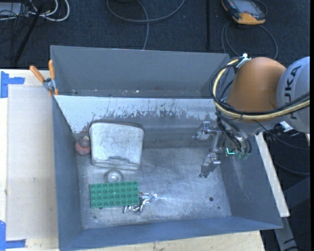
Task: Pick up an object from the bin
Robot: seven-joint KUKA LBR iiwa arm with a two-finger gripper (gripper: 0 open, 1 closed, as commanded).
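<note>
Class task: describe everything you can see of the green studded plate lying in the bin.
The green plate is a flat rectangle, seemingly plastic, covered in even rows of small round studs. It lies flat, studs up and slightly skewed, on the bin's floor near the front left corner. A small round greyish thing meets its far edge, and a silvery crumpled piece lies against its near right corner.

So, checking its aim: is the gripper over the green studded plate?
No, the gripper hangs at far right, while the green studded plate lies lower left.
</note>
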